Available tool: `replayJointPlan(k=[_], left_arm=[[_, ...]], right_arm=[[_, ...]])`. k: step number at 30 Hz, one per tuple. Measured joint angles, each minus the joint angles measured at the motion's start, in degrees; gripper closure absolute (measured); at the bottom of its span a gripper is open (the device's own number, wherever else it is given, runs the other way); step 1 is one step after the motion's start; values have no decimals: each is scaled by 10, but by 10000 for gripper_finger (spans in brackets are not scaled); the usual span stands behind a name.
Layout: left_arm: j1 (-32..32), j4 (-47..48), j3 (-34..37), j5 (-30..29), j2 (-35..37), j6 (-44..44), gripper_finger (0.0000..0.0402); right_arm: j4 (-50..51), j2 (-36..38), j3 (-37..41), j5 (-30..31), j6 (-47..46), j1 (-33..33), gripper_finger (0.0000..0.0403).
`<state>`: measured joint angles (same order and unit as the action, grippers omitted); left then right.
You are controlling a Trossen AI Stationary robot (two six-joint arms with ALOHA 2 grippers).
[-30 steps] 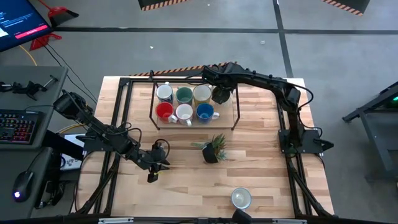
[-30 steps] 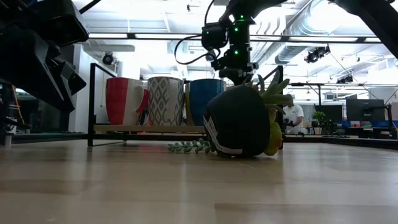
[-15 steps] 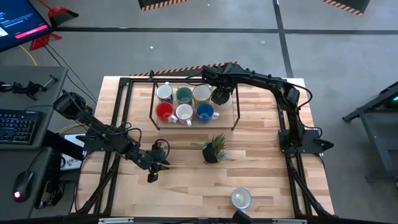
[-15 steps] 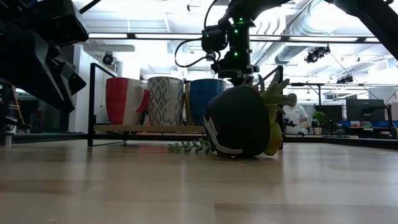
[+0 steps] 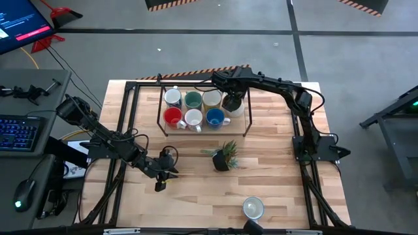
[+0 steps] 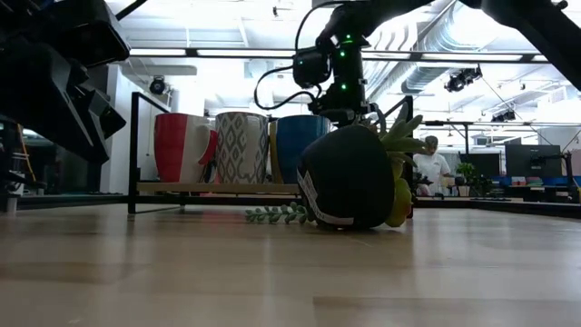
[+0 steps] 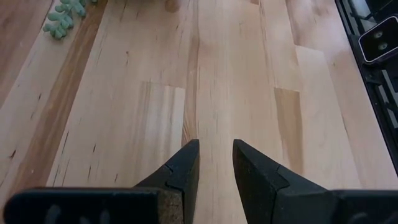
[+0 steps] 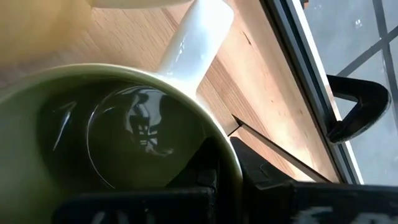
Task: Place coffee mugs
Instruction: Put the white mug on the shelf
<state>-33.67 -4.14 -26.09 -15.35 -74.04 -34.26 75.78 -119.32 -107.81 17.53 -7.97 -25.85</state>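
Note:
A black-framed wooden rack (image 5: 247, 121) at the table's far side holds two rows of mugs. The far row is white (image 5: 172, 97), teal (image 5: 192, 100) and cream (image 5: 211, 98). The near row is red (image 5: 172, 117), white (image 5: 193, 119) and blue (image 5: 215, 117). My right gripper (image 5: 230, 96) is over the rack's right end, shut on an olive green mug (image 5: 234, 103), beside the cream mug. One more pale mug (image 5: 253, 208) stands upright near the table's near edge. My left gripper (image 5: 160, 180) waits low over the bare table left of centre, fingers slightly open. My right gripper (image 8: 233, 165) pinches the olive mug's rim (image 8: 231, 155), one finger (image 8: 208, 174) inside the mug and one (image 8: 264, 177) outside. It comes from above, pointing down, and the mug stays upright. Whether the base rests on the rack I cannot tell; the plant pot hides it in the low view.
A small spiky plant in a dark pot (image 5: 225, 156) lies near the table's middle, in front of the rack, with a sprig (image 6: 277, 214) beside it. The cream mug's white handle (image 8: 196, 37) is close to the olive mug. Bare wood spreads around my left gripper (image 7: 214, 149).
My right gripper has sunk a little with the olive mug over the rack's right end, staying shut on it.

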Motion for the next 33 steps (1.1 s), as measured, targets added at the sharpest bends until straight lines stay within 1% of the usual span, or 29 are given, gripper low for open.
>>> replayJointPlan(k=[7, 15, 25, 33], left_arm=[[0, 0, 0, 0, 0, 0, 314], [0, 0, 0, 0, 0, 0, 314], [0, 0, 0, 0, 0, 0, 314], [0, 0, 0, 0, 0, 0, 314]], right_arm=[[-2, 0, 0, -1, 4, 0, 397], [-5, -1, 0, 21, 5, 0, 369], [-16, -1, 0, 20, 5, 0, 336], [-1, 4, -1, 33, 5, 0, 331]])
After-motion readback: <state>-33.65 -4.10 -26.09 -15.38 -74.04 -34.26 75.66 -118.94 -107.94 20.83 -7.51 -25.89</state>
